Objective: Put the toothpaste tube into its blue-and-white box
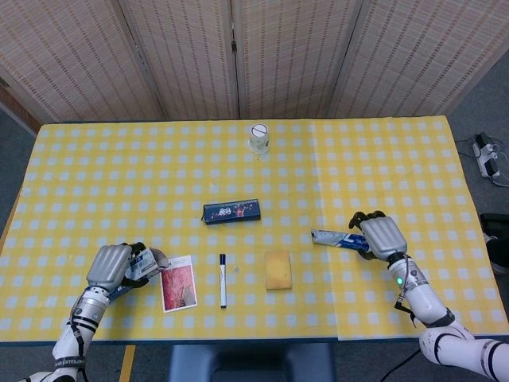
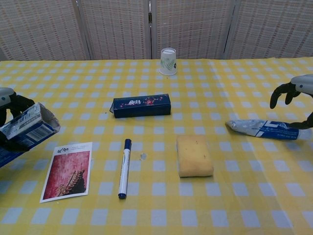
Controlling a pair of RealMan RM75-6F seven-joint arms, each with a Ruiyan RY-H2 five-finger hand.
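**A:** Left hand has the blue-and-white cardboard box gripped and lifted off the yellow-and-white checked tablecloth, open flap end turned toward the middle of the table.

**B:** And the white-and-blue toothpaste tube? It lies flat on the cloth, well apart from the box, cap end to the robot's right.

**A:** Right hand hangs over that cap end, fingers curled downward and spread, nothing in them. Whether they touch the tube, I cannot tell.

**B:** So I'd call this the reach for the tube: box in hand, tube not yet picked up.

**A:** Next it needs to close around the tube's body, lift it, then bring both hands together past the yellow sponge block and line the tube up with that open mouth.

**B:** Tight fit, I'd guess; alignment matters.
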